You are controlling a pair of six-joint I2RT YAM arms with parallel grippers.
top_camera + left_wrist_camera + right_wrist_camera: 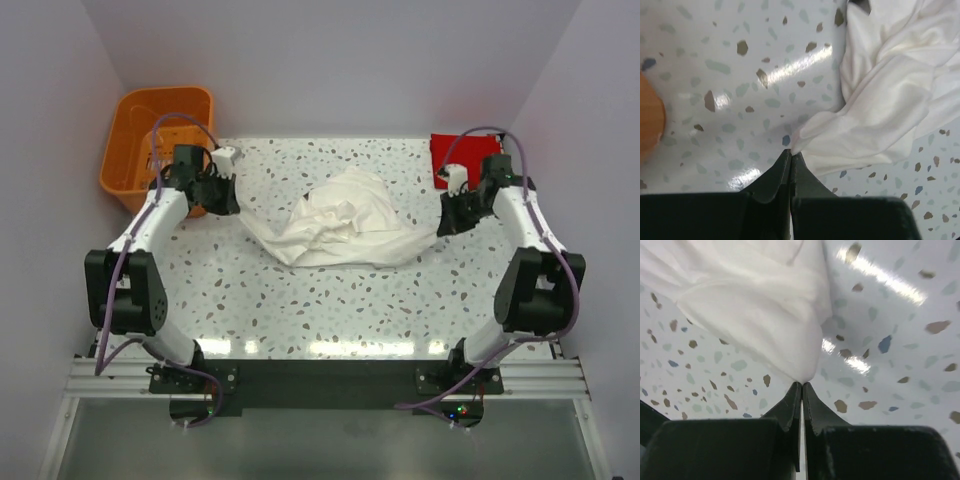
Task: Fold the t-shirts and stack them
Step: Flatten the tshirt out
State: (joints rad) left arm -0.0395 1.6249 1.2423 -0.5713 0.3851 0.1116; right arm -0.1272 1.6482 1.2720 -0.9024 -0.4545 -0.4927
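From above: my left hand point(232, 205) and right hand point(443, 226) sit at opposite sides of the crumpled cream-white t-shirt point(345, 228), which lies between them on the table point(330, 310). The folded red t-shirt point(452, 152) lies just behind my right hand.

Left wrist: my fingers are pressed together, pinching only the shirt's very edge.

Right wrist: likewise clamped on a thin peak of cloth.

Bites this slim may slip free when I lift, and uneven pulling could twist the shirt.

No readable text anywhere, cream-white t-shirt point(345, 225) showing just a bit of black print at its edge, orange basket point(125, 165) bearing no label
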